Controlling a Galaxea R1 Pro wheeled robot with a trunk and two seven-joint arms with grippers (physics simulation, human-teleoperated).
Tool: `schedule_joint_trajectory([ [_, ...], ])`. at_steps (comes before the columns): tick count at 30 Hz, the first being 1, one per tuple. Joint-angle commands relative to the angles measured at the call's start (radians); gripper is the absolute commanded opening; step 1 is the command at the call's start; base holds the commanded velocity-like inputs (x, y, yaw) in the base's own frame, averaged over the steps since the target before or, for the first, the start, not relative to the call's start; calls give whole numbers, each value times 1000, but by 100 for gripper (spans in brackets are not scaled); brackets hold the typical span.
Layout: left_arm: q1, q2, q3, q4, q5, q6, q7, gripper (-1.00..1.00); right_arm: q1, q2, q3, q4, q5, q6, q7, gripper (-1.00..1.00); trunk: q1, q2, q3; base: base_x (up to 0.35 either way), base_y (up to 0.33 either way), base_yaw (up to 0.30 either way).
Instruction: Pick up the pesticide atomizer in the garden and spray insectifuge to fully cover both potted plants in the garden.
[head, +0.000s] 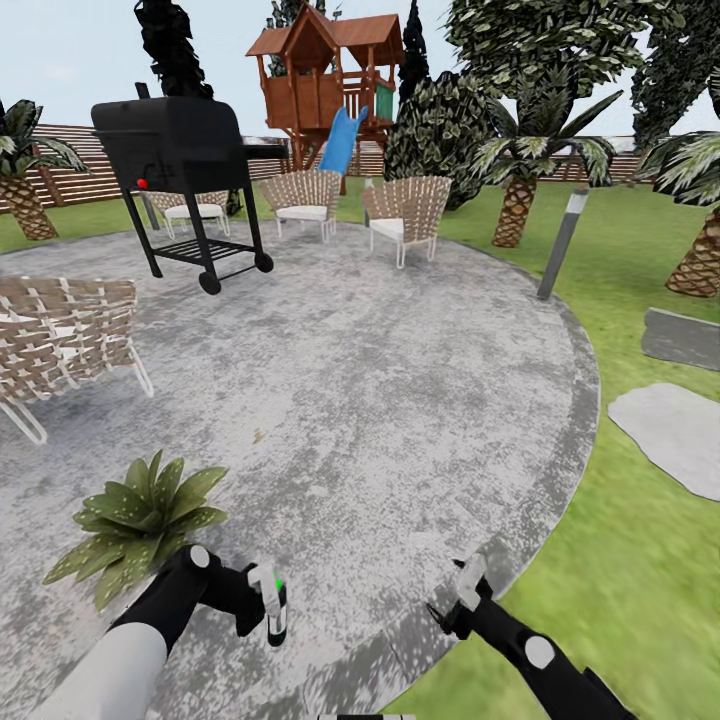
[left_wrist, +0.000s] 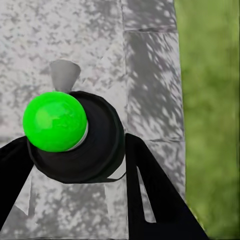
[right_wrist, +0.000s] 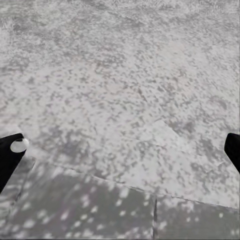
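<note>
One pesticide atomizer (head: 274, 606) gripped in left hand (head: 262, 600); right hand (head: 455, 600) spread open, empty; one potted plant (head: 140, 515) near left; four wicker chairs (head: 405, 213) on patio (head: 380, 400)

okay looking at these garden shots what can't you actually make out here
- Potted plant, head view: its pot is hidden under the leaves.
- Pesticide atomizer, left wrist view: seen end-on between the left gripper's fingers, so label and trigger are hidden.
- Right gripper, right wrist view: all but the fingertips cut off by the edges.
</note>
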Motion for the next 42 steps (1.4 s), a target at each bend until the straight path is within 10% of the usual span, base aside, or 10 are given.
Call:
schedule_joint_trajectory([
  [1, -1, 1, -21, 4, -6, -4, -5, -100, -1, 27, 13, -7, 14, 16, 29, 100, 0, 0, -1, 0, 0, 0],
  [7, -1, 6, -86, 8, -9, -9, -1, -100, -18, 74, 23, -106, 19, 203, 326, 100, 0, 0, -1, 0, 0, 0],
  [8, -1, 7, -89, 7, -8, -10, 0, -100, -19, 76, 23, -121, 19, 211, 337, -100, 0, 0, -1, 0, 0, 0],
  [20, 4, -16, -156, 6, -5, -12, 50, -100, -22, 129, 25, -204, 17, 225, 359, -100, 0, 0, -1, 0, 0, 0],
  [42, 7, -68, -157, 4, 9, -14, 143, -100, -22, 214, 27, -247, 20, 225, 409, -100, 0, 0, -1, 0, 0, 0],
])
